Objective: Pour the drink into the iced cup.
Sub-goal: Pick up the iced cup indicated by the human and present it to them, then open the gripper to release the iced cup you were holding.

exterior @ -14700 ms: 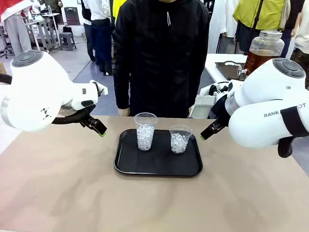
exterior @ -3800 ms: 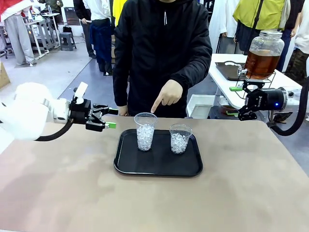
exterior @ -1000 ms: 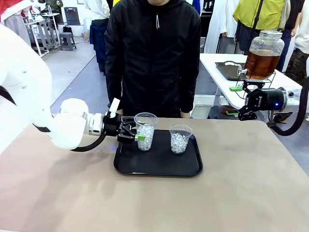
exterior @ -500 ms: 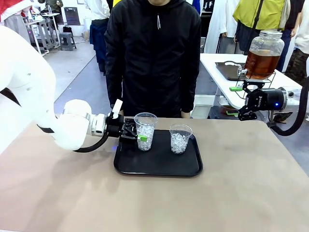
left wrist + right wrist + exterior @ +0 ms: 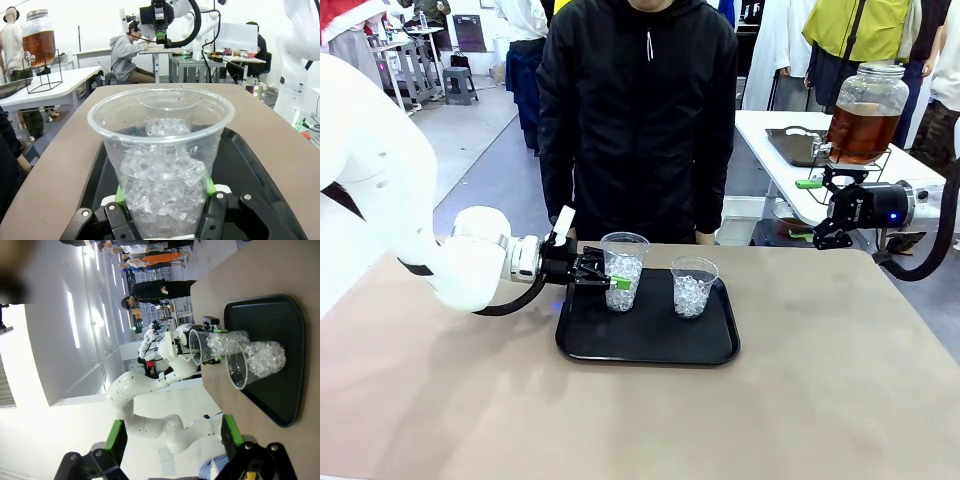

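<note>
Table: tan top (image 5: 470, 400) shared with a person (image 5: 638, 120) who stands at its far edge, arms down, not joining in.
Left gripper (image 5: 620, 283): closed from the side on the lower half of the tall cup; in the left wrist view its green pads (image 5: 119, 192) press the clear wall on both sides.
Reason for the grip: a low, sideways hold probably keeps the mouth upright and clear, so the ice stays in and liquid can go in from above.
Tall cup (image 5: 624, 268): between the fingers, upright and part-filled with ice cubes, no drink in it. I cannot tell whether its foot rests on the tray or hangs just above it.
Tray (image 5: 650, 350): black, directly under the fingertips, there to catch drips.
Short cup (image 5: 693, 287): on the tray just beyond the held one, on the side away from the left gripper; it holds ice and stands untouched.
Right gripper (image 5: 805, 210): well apart, past the tray, jaws wide and empty, beside the side table (image 5: 757, 125) and well in front of the tap (image 5: 817, 150).
Drink (image 5: 860, 135): amber, in the big glass jar (image 5: 868, 85) well behind the right gripper, far from the held cup.
Next, likely: carry the cup to the tap.
</note>
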